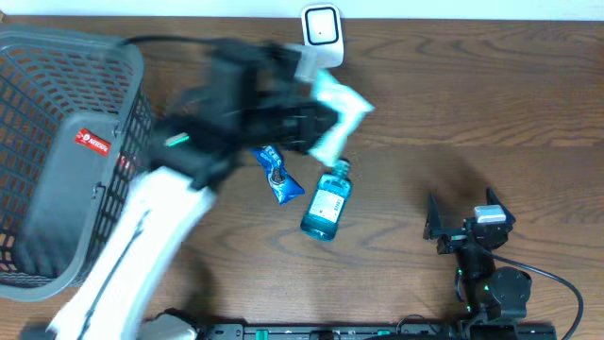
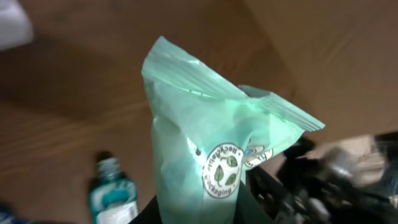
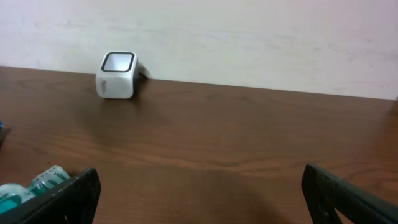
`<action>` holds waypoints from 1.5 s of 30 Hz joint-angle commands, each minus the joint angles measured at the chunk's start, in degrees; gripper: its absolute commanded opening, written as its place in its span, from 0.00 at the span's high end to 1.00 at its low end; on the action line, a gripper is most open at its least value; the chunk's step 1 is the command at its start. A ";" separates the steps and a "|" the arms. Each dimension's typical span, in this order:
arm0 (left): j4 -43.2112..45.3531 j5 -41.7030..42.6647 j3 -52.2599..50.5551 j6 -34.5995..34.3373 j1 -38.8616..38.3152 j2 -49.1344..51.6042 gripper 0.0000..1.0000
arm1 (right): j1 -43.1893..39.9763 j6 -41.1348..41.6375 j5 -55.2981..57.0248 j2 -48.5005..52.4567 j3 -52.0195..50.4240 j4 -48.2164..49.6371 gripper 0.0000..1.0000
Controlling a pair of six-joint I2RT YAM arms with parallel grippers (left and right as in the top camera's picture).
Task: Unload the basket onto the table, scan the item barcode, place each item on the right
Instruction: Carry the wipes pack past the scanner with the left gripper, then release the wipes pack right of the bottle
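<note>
A mint-green pouch (image 1: pixel 337 111) with a round leaf sticker hangs above the table, and my left gripper (image 1: pixel 316 123) is shut on its lower end. The arm is blurred. In the left wrist view the pouch (image 2: pixel 205 143) fills the middle, its crimped top pointing up, with my left gripper (image 2: pixel 199 216) clamped on it at the bottom edge. The white barcode scanner (image 1: pixel 321 31) stands at the table's back edge, just beyond the pouch, and shows as the scanner (image 3: pixel 116 74) in the right wrist view. My right gripper (image 1: pixel 461 215) rests open at the front right, with nothing between the jaws of the right gripper (image 3: pixel 202 193).
A blue mouthwash bottle (image 1: pixel 327 203) lies under the pouch, and the bottle (image 2: pixel 112 196) also shows in the left wrist view. A blue packet (image 1: pixel 278 173) lies beside it. A grey basket (image 1: pixel 71 42) fills the left side.
</note>
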 commanded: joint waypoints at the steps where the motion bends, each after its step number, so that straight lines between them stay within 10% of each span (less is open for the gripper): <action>1: 3.78 -4.07 -0.55 -0.26 -5.40 9.07 0.81 | 0.35 0.74 0.28 -0.37 -0.13 -0.15 0.01; 14: 16.44 -4.42 -0.55 -0.26 -13.62 35.71 0.81 | 0.35 0.74 0.28 -0.37 -0.13 -0.15 0.01; 17: 17.29 -4.90 -0.55 -0.22 -13.94 38.51 0.51 | 0.35 0.74 0.28 -0.37 -0.13 -0.15 0.01; 20: 17.55 -5.62 -0.52 -0.24 -13.86 38.82 0.44 | 0.35 0.74 0.31 -0.37 -0.13 -0.15 0.01; 24: 17.70 -8.44 -0.22 -0.24 -13.81 37.03 0.24 | 0.35 0.74 0.28 -0.37 -0.13 -0.15 0.01; 35: 13.51 -21.88 0.55 5.75 -11.89 21.27 0.23 | 0.35 0.74 0.31 -0.37 -0.13 -0.15 0.01; 38: 8.68 -28.48 0.55 6.29 -9.53 14.01 0.02 | 0.35 0.74 0.28 -0.37 -0.13 -0.15 0.01; 45: -0.42 -33.29 0.61 4.11 5.79 -5.33 0.02 | 0.35 0.74 0.31 -0.37 -0.13 -0.15 0.01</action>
